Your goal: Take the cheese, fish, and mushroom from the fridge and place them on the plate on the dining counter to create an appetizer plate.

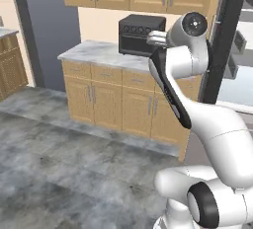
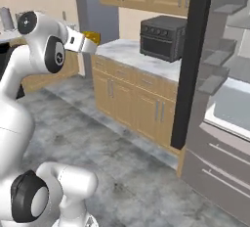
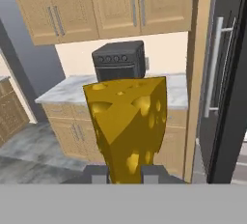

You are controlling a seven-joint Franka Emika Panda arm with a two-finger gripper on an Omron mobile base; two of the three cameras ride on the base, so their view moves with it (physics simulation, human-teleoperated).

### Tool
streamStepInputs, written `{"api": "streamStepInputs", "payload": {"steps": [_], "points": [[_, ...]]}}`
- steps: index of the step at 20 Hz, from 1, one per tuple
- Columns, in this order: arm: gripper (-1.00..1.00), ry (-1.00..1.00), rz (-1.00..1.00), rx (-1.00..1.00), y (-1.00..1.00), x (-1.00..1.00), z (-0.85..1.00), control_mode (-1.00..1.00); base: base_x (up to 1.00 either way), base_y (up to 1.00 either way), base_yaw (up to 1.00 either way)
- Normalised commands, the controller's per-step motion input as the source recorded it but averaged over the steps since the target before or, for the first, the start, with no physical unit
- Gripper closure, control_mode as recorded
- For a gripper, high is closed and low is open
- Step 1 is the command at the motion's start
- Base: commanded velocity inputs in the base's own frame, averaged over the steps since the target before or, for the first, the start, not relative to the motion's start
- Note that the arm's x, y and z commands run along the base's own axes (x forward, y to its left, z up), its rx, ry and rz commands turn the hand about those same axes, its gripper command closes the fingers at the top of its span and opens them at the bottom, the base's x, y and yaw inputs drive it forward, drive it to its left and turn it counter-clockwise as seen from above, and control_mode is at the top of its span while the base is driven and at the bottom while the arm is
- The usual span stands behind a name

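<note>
The cheese (image 3: 128, 126) sits dead centre of the hand view, a golden-yellow wedge pitted with round holes, standing tall with its long axis running up the frame from between the two dark fingertips (image 3: 99, 174). So the tool (image 3: 124, 174) is clamped narrow on the base of the wedge, and the cheese pokes straight out ahead of it. In the right base view the same yellow lump (image 2: 91, 37) shows at the upper left, just past the white wrist, carried high in the air and clear of any surface.

Behind it lies a wall counter (image 3: 67, 89) with a mottled marble top and tan wood cabinet doors, and a boxy black toaster oven (image 3: 119, 59) on top. The fridge (image 2: 222, 99) stands open at the right of the right base view, dark door edge upright, grey shelves and a pale drawer inside. Its silver bar handle (image 3: 213, 66) runs down the right of the hand view.

The call here: neither plate nor dining counter lies ahead of the tool, so carrying looks to be the step in hand, and the base likely must turn away from the fridge.
</note>
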Motion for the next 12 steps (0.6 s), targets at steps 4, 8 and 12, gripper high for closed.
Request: {"api": "streamStepInputs", "payload": {"steps": [4,8,12], "points": [[1.00,0.00,0.00,0.00,0.00,0.00,0.00,1.00,0.35,0.40,0.42],[1.00,0.00,0.00,0.00,0.00,0.00,0.00,1.00,0.78,0.29,0.40],[1.00,0.00,0.00,0.00,0.00,0.00,0.00,1.00,0.99,0.31,0.41]]}}
